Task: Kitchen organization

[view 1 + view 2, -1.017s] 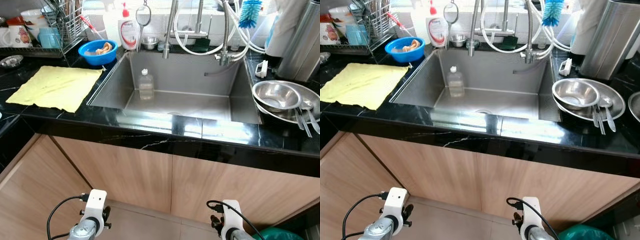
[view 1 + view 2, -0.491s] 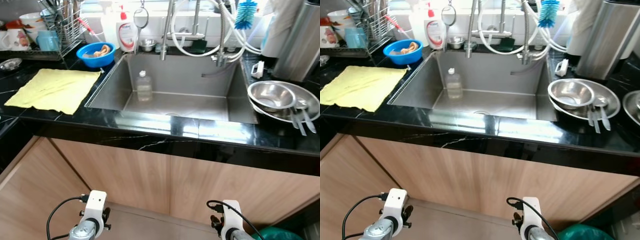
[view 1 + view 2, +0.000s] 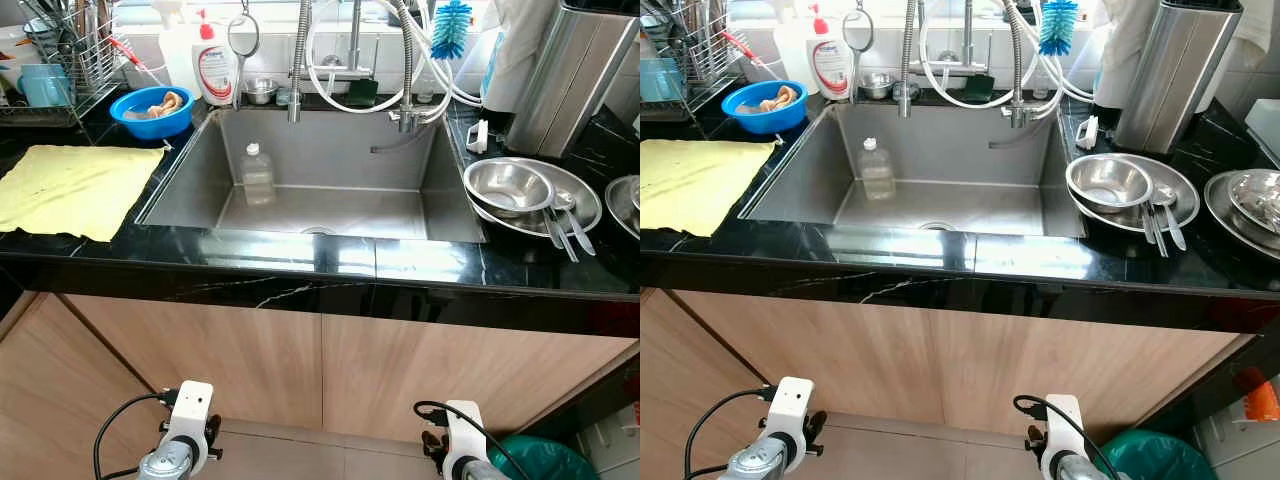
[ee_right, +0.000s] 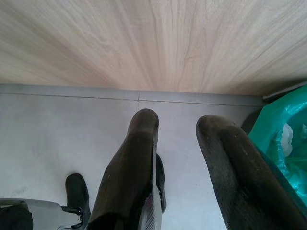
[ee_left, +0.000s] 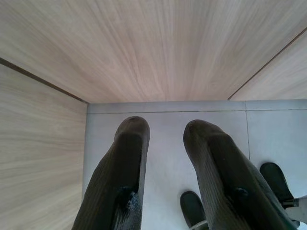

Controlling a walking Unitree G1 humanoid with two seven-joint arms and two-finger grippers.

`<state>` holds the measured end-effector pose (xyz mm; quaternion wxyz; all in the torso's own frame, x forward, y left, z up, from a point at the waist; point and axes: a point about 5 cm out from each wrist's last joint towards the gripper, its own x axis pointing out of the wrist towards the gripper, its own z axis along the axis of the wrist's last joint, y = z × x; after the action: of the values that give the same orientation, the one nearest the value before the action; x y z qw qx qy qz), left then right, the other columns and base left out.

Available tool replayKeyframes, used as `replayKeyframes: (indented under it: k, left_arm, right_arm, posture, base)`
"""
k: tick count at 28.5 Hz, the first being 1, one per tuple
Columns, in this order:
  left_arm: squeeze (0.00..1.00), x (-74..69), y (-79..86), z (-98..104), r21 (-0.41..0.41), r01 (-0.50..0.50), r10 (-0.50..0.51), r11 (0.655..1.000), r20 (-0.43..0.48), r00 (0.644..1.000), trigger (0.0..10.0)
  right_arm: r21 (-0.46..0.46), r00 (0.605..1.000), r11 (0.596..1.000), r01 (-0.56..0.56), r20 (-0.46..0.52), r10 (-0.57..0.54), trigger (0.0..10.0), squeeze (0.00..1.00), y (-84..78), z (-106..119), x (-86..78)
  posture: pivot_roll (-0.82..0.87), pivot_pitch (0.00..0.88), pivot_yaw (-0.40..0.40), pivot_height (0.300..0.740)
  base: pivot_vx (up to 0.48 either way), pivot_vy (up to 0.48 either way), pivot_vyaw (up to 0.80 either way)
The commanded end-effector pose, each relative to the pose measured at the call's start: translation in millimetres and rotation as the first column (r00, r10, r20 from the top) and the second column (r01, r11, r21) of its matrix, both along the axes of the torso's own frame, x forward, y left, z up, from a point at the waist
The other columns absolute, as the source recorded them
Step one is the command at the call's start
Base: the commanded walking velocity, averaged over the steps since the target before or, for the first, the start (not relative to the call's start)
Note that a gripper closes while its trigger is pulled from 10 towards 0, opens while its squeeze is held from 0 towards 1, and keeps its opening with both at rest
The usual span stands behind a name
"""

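Note:
A steel sink (image 3: 200,170) is set in the black counter, and a small clear plastic bottle (image 3: 257,175) stands upright in it. A yellow cloth (image 3: 70,185) lies flat on the counter to the left. Behind it are a blue bowl (image 3: 152,110) and a dish soap bottle (image 3: 215,72). To the right, a steel bowl (image 3: 510,185) rests on a steel plate with spoons (image 3: 562,228) beside it. Both arms hang idle below the counter. My left gripper (image 5: 165,129) and right gripper (image 4: 184,122) are open and empty, pointing at the floor by the wooden cabinet doors.
A dish rack (image 3: 60,50) stands at the back left and a tall steel container (image 3: 555,70) at the back right. Faucet hoses and a blue brush (image 3: 450,20) hang over the sink. More steel dishes (image 3: 1250,200) sit far right. A green bag (image 3: 1160,455) lies on the floor.
The camera has turned to the right, so the counter scene has shifted left and more steel dishes show at the right. Both arms hang as before.

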<state>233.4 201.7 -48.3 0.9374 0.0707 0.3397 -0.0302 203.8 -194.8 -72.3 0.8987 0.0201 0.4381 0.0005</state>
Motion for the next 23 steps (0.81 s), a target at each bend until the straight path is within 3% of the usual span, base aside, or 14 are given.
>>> replayKeyframes:
  k: [1, 17, 20, 23]
  left_arm:
    - [0.00, -2.8, 2.0, -1.6, 0.001, -0.019, 0.019, 1.000, -0.004, 1.000, 10.0]
    - [0.00, -4.7, 1.9, -2.7, 0.014, 0.002, -0.002, 1.000, -0.010, 1.000, 10.0]
    - [0.00, -5.2, 0.9, -3.1, 0.011, 0.000, 0.000, 1.000, -0.008, 1.000, 10.0]
    - [0.00, -5.1, 2.0, -2.8, 0.002, -0.020, 0.020, 1.000, -0.004, 1.000, 10.0]
  right_arm:
    - [0.002, 1.000, 1.000, -0.008, -0.009, 0.008, 10.0, 0.00, 1.6, -0.5, -0.2]
    - [0.005, 1.000, 1.000, -0.014, -0.012, 0.014, 10.0, 0.00, 1.3, -0.5, -0.3]
    - [0.004, 1.000, 1.000, -0.014, -0.012, 0.014, 10.0, 0.00, 1.0, -0.5, -0.4]
    - [0.004, 1.000, 1.000, -0.014, -0.012, 0.014, 10.0, 0.00, 1.0, -0.5, -0.4]
  posture:
    - [-0.04, 0.000, 0.033, 0.740]
    - [-0.05, 0.000, 0.028, 0.740]
    - [-0.05, 0.000, 0.028, 0.740]
    - [-0.05, 0.000, 0.028, 0.740]
  base:
    - [0.000, 0.000, -0.63]
    - [0.000, 0.000, -0.62]
    - [0.000, -0.480, -0.61]
    - [0.000, 0.000, -0.61]
